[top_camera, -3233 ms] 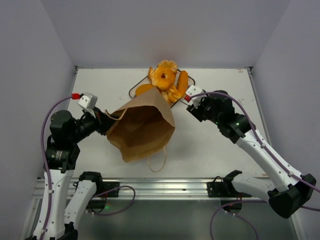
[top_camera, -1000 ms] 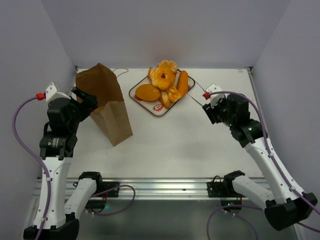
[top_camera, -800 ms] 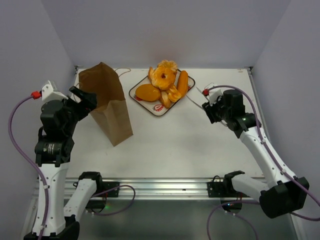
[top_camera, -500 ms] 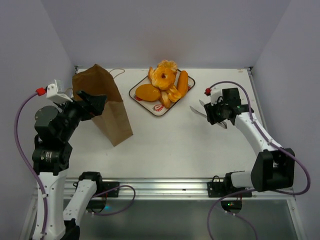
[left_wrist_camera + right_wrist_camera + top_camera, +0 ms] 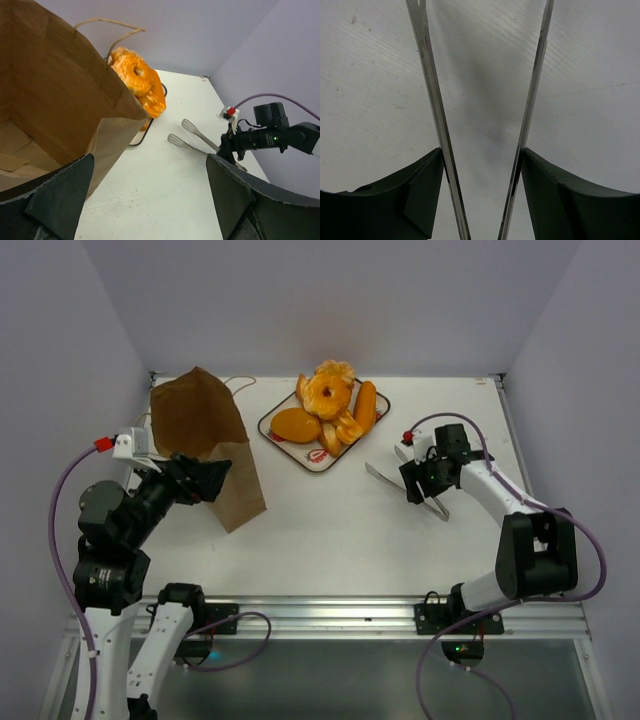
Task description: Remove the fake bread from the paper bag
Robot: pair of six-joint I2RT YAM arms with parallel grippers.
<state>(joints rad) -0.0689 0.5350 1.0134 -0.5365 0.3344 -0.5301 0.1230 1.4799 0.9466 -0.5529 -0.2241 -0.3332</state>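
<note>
Brown kraft paper bag (image 5: pixel 205 440), standing upright just off the tray's (image 5: pixel 306 456) left corner. Mouth open, matte creased sides, thin cord handle (image 5: pixel 236 383) looping out at the far edge. Anyone see what the fingers are up to? (OP)

Sure. The left gripper (image 5: pixel 208 480) is spread really wide with nothing in it. It sits left of the tray, right at the bag's near face, and I can't tell if a finger brushes the paper. From the left wrist you look past its blunt dark fingers (image 5: pixel 55 200) across the table and into the bag's open mouth. (reply)

And the right one? (OP)

The right gripper (image 5: pixel 418 485) is off the tray's right corner, toward the near side, pointing down at the white table (image 5: pixel 330 540). Its fingers (image 5: pixel 395 200) are partway apart and clamped on the metal tongs (image 5: pixel 385 476), with each thin shiny arm lying against the inside of a finger. The flat spatula-like heads point back toward the tray. Can't tell if the tongs are lifted or resting. (reply)

Bread? (OP)

The fake bread (image 5: pixel 330 412) is all piled on the tray, none of it touching the bag. It's glossy orange-gold plastic: a ruffled ring-shaped bun on top, a smooth oval roll on the left, a long baguette along the right edge. The tray is a white rounded square with a dark rim and a bit of red print. (reply)
</note>
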